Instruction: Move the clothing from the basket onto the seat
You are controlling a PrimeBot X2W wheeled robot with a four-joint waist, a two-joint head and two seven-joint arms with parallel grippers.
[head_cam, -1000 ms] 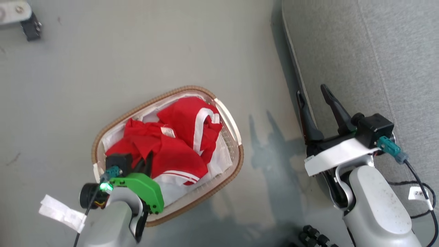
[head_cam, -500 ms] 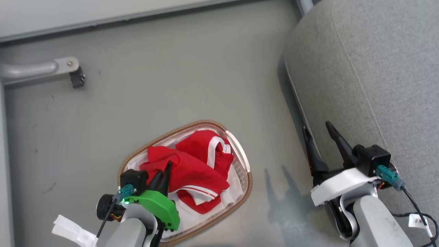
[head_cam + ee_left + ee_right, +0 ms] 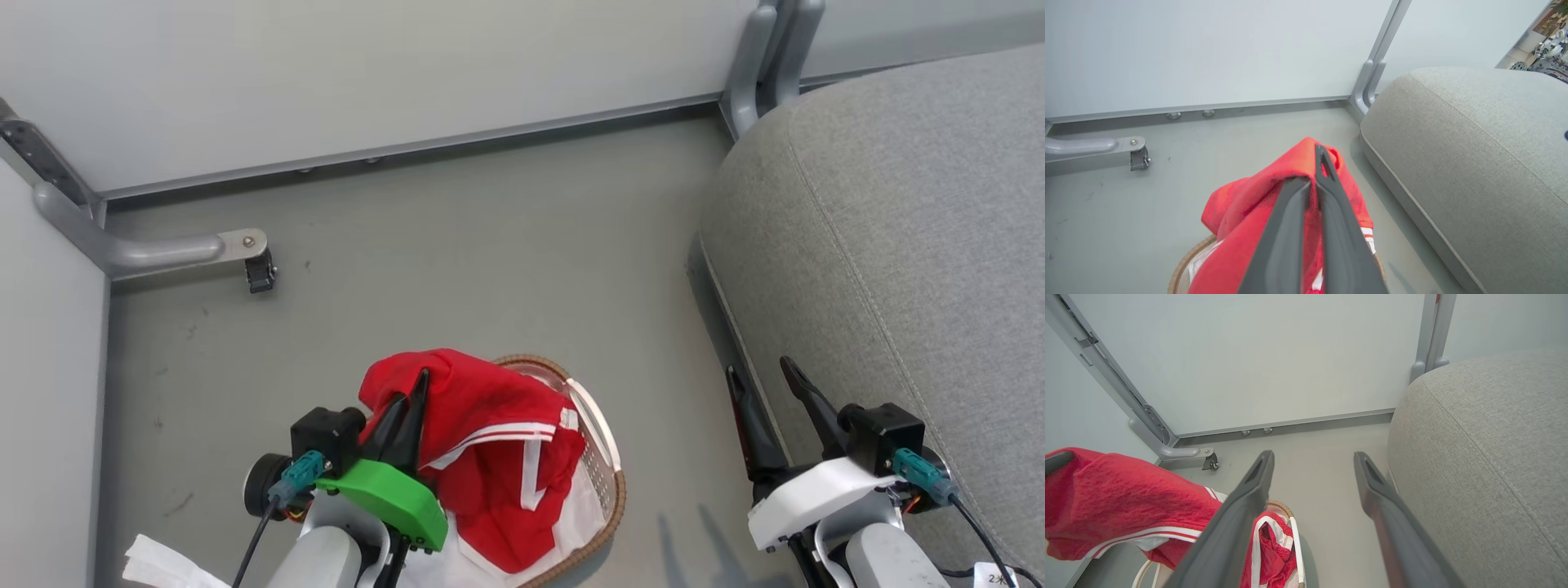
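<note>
The left gripper (image 3: pixel 415 385) is seen shut tight, and a fold of the red clothing (image 3: pixel 490 408) is pinched between its two dark fingers (image 3: pixel 1331 212). The red cloth is held up above the basket (image 3: pixel 618 498), and it is draped over the fingers like a little tent. More red cloth (image 3: pixel 1269 547) is seen lying down in the basket, on the white lining (image 3: pixel 584 506). The basket is set on the grey floor (image 3: pixel 490 245). The big grey seat (image 3: pixel 898 245) is found off to the right, well apart from the held cloth. The right gripper (image 3: pixel 759 367) is held wide open with nothing in it, just beside the edge of the seat.

Some things could go wrong. Only a small fold seems to be pinched, so the cloth could be lost on the way and dropped on the floor between the basket and the seat. The low end could get caught on the basket rim, and the basket could be pulled or tipped. The white lining could be dragged out too.

The held cloth is stretched long from top to bottom. Its top is at the fingertips and its low end is pointed down at the basket. Whether that end is touching the basket cannot be told.
</note>
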